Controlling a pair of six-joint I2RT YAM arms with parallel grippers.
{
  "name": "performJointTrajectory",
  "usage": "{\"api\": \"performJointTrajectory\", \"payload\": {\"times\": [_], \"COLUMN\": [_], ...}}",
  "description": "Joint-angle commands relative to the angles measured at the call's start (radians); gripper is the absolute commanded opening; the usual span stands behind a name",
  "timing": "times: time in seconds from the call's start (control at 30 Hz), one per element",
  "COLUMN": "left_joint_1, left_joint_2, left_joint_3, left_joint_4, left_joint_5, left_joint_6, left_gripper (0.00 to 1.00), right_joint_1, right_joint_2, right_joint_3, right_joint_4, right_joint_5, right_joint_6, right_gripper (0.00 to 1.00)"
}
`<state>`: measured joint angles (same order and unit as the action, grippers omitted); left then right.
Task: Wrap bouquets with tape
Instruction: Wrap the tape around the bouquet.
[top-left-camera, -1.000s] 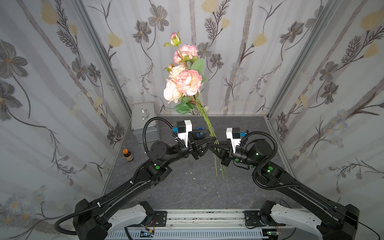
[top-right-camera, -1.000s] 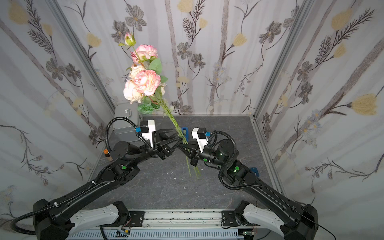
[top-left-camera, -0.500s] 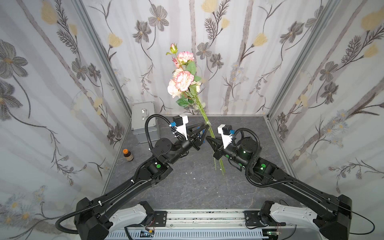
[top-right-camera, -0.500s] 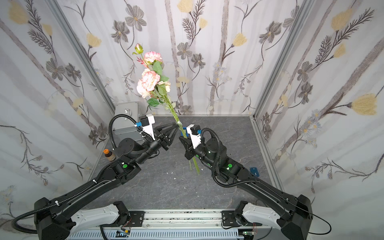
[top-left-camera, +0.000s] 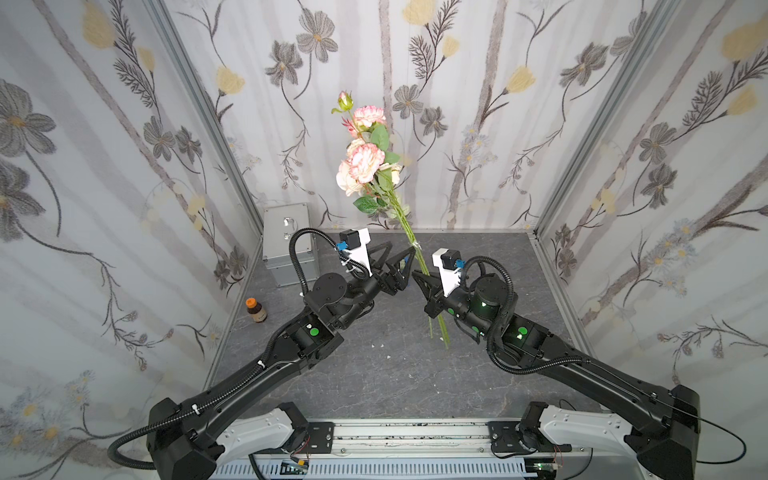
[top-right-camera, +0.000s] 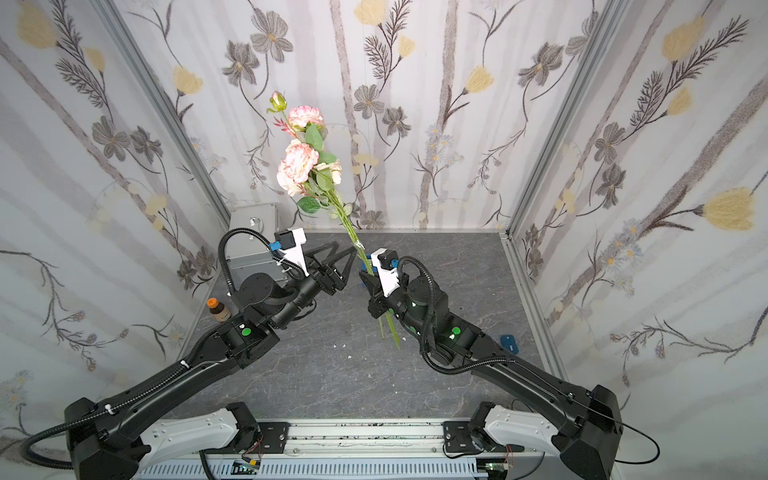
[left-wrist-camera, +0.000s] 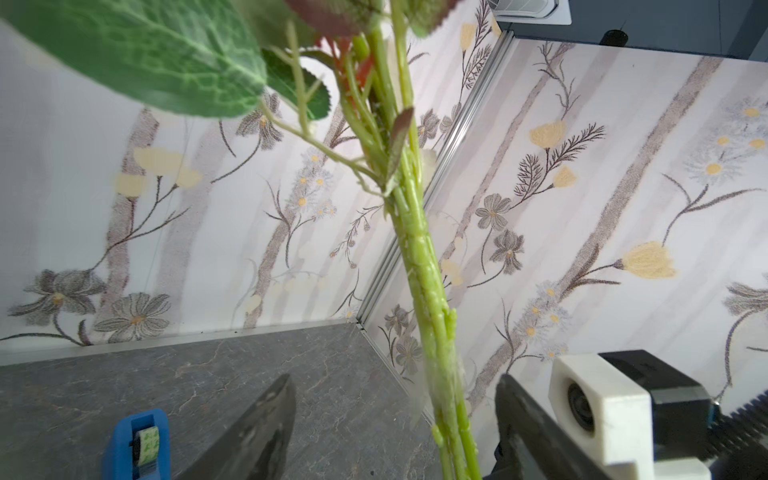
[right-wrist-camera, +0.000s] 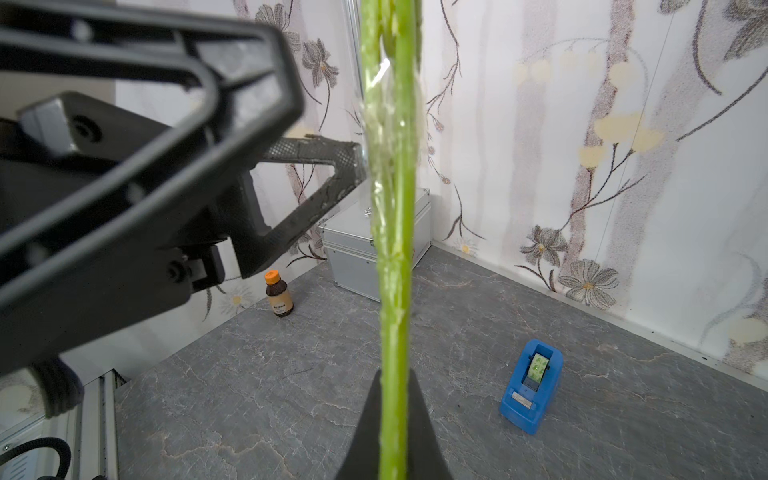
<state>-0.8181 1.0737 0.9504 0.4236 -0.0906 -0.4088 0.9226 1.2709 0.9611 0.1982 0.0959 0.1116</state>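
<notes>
The bouquet (top-left-camera: 365, 162) (top-right-camera: 297, 164) of pale pink flowers stands upright in mid-air, leaning toward the back wall. My right gripper (top-left-camera: 417, 276) (top-right-camera: 363, 276) (right-wrist-camera: 392, 382) is shut on its green stems (right-wrist-camera: 392, 208) low down. My left gripper (top-left-camera: 401, 255) (top-right-camera: 343, 253) (left-wrist-camera: 395, 380) is open, its jaws standing wide on either side of the stems (left-wrist-camera: 419, 257) just above the right grip. Clear film is wound round the stems there. The tape sits in its blue dispenser (right-wrist-camera: 534, 386) (left-wrist-camera: 137, 444) on the floor near the back wall.
A silver case (top-left-camera: 289, 241) stands in the back left corner, with a brown orange-capped bottle (top-left-camera: 254, 309) by the left wall. A small blue item (top-right-camera: 509, 344) lies by the right wall. White scraps (top-left-camera: 388, 356) dot the grey floor. Wallpapered walls enclose three sides.
The bouquet and both grippers sank lower and shifted back. The left gripper's jaws, partly open half a second ago, now stand wide apart.
</notes>
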Motion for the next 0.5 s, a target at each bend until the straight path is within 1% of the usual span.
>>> {"api": "performJointTrajectory", "payload": {"times": [0.0, 0.1, 0.2, 0.33, 0.37, 0.43, 0.47], "left_joint_1": [0.003, 0.003, 0.003, 0.003, 0.002, 0.004, 0.003], "left_joint_2": [-0.003, 0.021, 0.052, 0.060, 0.056, 0.044, 0.038], "left_joint_3": [-0.021, -0.025, -0.001, 0.001, 0.001, 0.002, -0.002], "left_joint_4": [0.031, 0.091, 0.109, 0.130, 0.121, 0.097, 0.089], "left_joint_5": [-0.024, 0.068, 0.146, 0.146, 0.124, 0.081, 0.059], "left_joint_6": [0.006, -0.027, -0.045, -0.047, -0.050, -0.051, -0.054], "left_gripper": [1.00, 1.00, 1.00, 1.00, 0.96, 0.86, 0.78], "right_joint_1": [0.004, 0.005, 0.010, 0.011, 0.012, 0.012, 0.012], "right_joint_2": [-0.008, -0.007, 0.006, 0.019, 0.023, 0.025, 0.027], "right_joint_3": [0.010, 0.011, 0.026, 0.027, 0.027, 0.027, 0.025], "right_joint_4": [0.059, 0.074, 0.063, 0.059, 0.055, 0.048, 0.047], "right_joint_5": [-0.071, -0.134, -0.152, -0.132, -0.118, -0.089, -0.069], "right_joint_6": [-0.005, 0.003, 0.007, 0.001, -0.002, -0.005, -0.004], "right_gripper": [0.00, 0.00, 0.00, 0.00, 0.00, 0.00, 0.00]}}
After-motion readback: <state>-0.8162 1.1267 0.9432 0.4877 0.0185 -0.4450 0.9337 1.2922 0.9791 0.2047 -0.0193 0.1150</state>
